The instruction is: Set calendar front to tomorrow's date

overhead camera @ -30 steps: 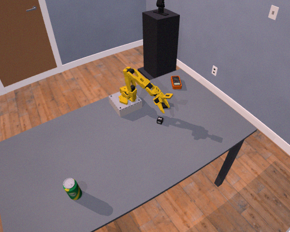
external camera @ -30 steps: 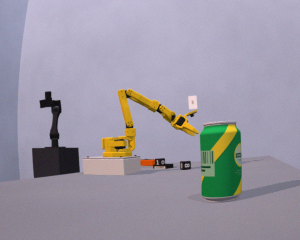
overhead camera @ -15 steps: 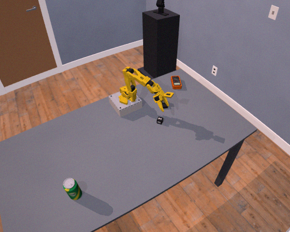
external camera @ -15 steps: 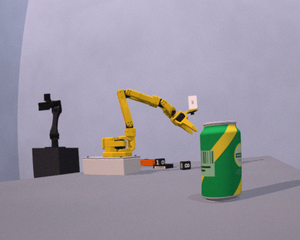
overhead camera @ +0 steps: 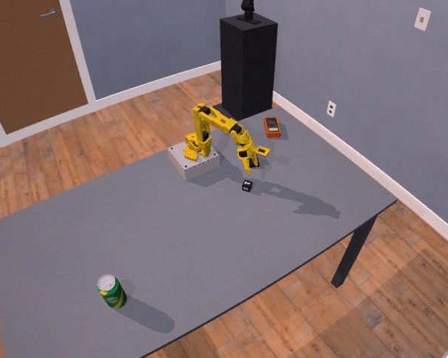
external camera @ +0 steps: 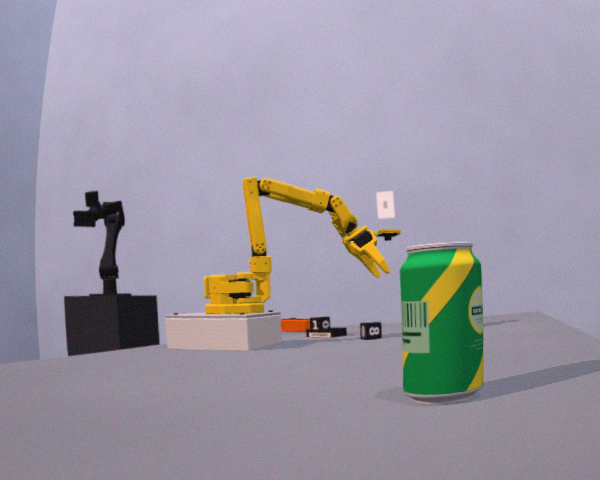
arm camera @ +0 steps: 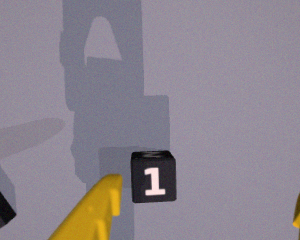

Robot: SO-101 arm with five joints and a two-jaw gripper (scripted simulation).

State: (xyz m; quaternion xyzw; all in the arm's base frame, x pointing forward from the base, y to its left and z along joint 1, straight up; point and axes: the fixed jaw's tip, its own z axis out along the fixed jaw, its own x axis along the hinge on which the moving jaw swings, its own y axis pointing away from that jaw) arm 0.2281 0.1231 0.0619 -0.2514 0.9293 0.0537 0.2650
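A loose black cube sits on the table. The wrist view shows an upright white 1 on it; the exterior view shows an 8 lying sideways on a side face. The low black tray stands nearer the back, with its pale month label visible. Black cube faces with a 1 and a 0 show on it; whether they belong to one cube or two I cannot tell. My gripper is open and empty, above the table. In the top view it largely hides the tray.
An orange multimeter lies behind the tray. A green and yellow can stands far off towards the opposite end of the table. A black pedestal stands at the back.
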